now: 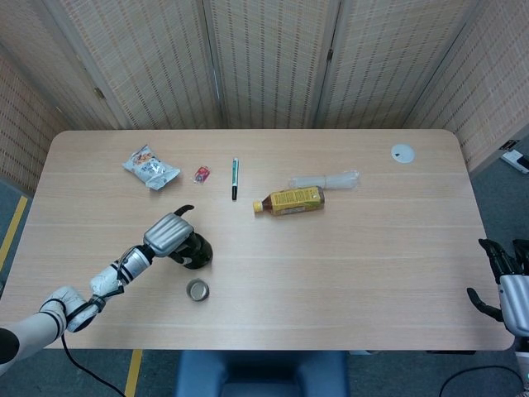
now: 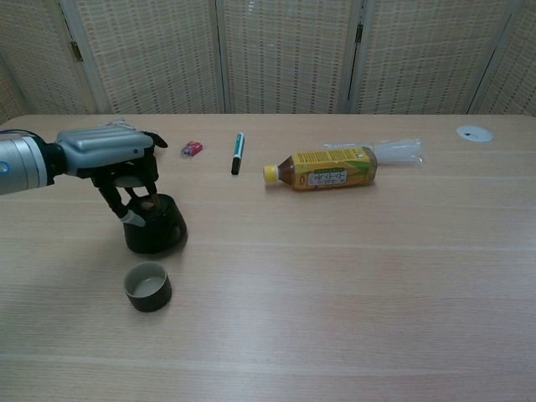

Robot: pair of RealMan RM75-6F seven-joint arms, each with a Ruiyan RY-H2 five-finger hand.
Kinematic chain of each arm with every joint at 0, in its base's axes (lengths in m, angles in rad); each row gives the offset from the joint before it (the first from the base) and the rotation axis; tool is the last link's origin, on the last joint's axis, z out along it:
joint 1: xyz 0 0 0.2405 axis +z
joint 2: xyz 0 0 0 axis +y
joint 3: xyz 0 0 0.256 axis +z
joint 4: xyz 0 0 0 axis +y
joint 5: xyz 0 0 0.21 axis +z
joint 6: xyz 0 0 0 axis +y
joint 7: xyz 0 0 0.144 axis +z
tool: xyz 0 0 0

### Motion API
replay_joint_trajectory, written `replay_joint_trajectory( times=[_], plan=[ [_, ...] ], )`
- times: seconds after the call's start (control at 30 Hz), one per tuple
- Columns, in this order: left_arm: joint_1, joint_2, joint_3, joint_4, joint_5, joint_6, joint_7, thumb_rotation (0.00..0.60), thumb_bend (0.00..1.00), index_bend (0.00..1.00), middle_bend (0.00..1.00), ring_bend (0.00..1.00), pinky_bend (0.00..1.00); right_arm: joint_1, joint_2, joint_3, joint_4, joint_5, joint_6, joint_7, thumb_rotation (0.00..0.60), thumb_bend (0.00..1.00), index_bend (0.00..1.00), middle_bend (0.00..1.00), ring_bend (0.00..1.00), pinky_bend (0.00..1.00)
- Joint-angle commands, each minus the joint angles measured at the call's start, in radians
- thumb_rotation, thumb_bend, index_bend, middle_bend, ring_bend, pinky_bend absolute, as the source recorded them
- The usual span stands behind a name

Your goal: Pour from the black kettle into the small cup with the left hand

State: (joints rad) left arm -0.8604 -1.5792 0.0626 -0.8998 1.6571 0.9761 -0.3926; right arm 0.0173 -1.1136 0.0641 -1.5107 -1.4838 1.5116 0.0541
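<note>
The black kettle (image 2: pixel 156 228) stands upright left of the table's middle, also seen from above as the kettle (image 1: pixel 193 251). My left hand (image 2: pixel 107 154) is over it and grips its handle at the top, fingers (image 2: pixel 132 203) wrapped around it; whether its base touches the table I cannot tell. The small cup (image 2: pixel 148 286) stands upright just in front of the kettle, a short gap away, and its open mouth shows on the cup (image 1: pixel 197 290) in the head view. My right hand (image 1: pixel 502 278) hangs off the table's right front corner, fingers apart, holding nothing.
A snack bag (image 1: pixel 150 167), a small red packet (image 1: pixel 202 174) and a pen (image 1: pixel 235 179) lie at the back left. A tea bottle (image 1: pixel 289 200) lies on its side mid-table beside a clear plastic wrapper (image 1: pixel 324 179). A white disc (image 1: pixel 402 152) sits far right.
</note>
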Motion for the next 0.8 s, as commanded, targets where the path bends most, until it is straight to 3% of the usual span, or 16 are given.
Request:
replay_joint_trajectory(
  times=[0.03, 0.37, 0.47, 0.63, 0.8],
  plan=[
    [0.002, 0.01, -0.004, -0.004, -0.002, 0.005, -0.028, 0.6, 0.15, 0.99, 1.0, 0.87, 0.16, 0.001, -0.001, 0.0, 0.001, 0.0, -0.001, 0.001, 0.6, 0.31, 0.09, 0.16, 0.26, 0.07],
    [-0.003, 0.086, -0.015, -0.114, -0.031, -0.023, -0.035, 0.592, 0.15, 0.99, 1.0, 0.88, 0.2, 0.005, -0.006, 0.003, 0.009, 0.002, -0.006, 0.006, 0.6, 0.31, 0.09, 0.16, 0.26, 0.07],
    [-0.006, 0.104, -0.017, -0.138, -0.044, -0.047, -0.02, 0.539, 0.15, 0.99, 1.0, 0.88, 0.16, 0.005, -0.006, 0.003, 0.009, 0.001, -0.007, 0.006, 0.6, 0.31, 0.09, 0.16, 0.26, 0.07],
    [-0.008, 0.132, -0.021, -0.181, -0.069, -0.085, 0.014, 0.399, 0.15, 0.99, 1.0, 0.88, 0.14, 0.005, -0.006, 0.002, 0.012, 0.003, -0.008, 0.009, 0.6, 0.31, 0.09, 0.17, 0.26, 0.07],
    [-0.004, 0.147, -0.032, -0.215, -0.096, -0.104, 0.043, 0.373, 0.15, 0.99, 1.0, 0.88, 0.13, 0.006, -0.009, 0.002, 0.016, 0.003, -0.01, 0.012, 0.6, 0.31, 0.09, 0.17, 0.26, 0.07]
  ],
)
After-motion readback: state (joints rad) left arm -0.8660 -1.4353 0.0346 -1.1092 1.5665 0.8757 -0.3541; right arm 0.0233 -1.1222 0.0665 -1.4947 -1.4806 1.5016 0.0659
